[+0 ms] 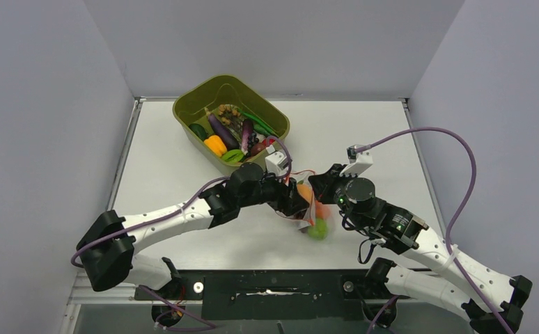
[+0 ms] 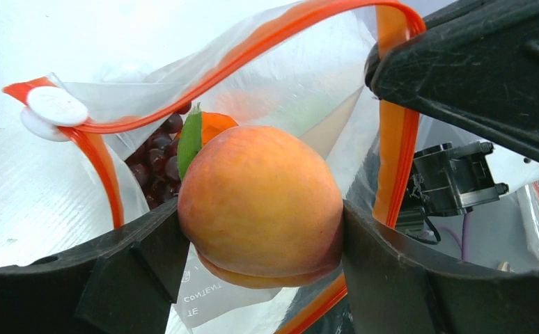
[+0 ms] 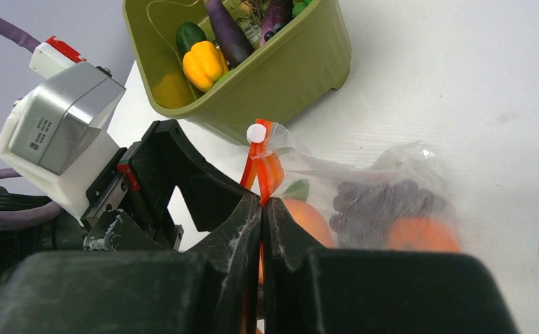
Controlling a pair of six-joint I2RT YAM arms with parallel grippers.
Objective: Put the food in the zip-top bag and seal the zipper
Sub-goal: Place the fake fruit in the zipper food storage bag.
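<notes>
The clear zip-top bag (image 1: 313, 214) lies mid-table between my arms. Its red-orange zipper (image 2: 239, 59) gapes open, with a white slider (image 2: 56, 106) at one end. My left gripper (image 2: 260, 229) is shut on an orange peach (image 2: 260, 205) at the bag's mouth. Dark grapes (image 2: 157, 158) lie inside the bag. My right gripper (image 3: 262, 205) is shut on the zipper strip (image 3: 262, 167) and holds the mouth up. Through the bag, the right wrist view shows grapes (image 3: 381, 202) and an orange fruit (image 3: 420, 235). A green fruit (image 1: 317, 229) shows low in the bag.
An olive-green tub (image 1: 230, 118) stands at the back left of the table with eggplants (image 1: 221, 129), a yellow pepper (image 1: 215, 145) and green beans (image 1: 256, 122) in it. It also shows in the right wrist view (image 3: 280, 69), just behind the bag.
</notes>
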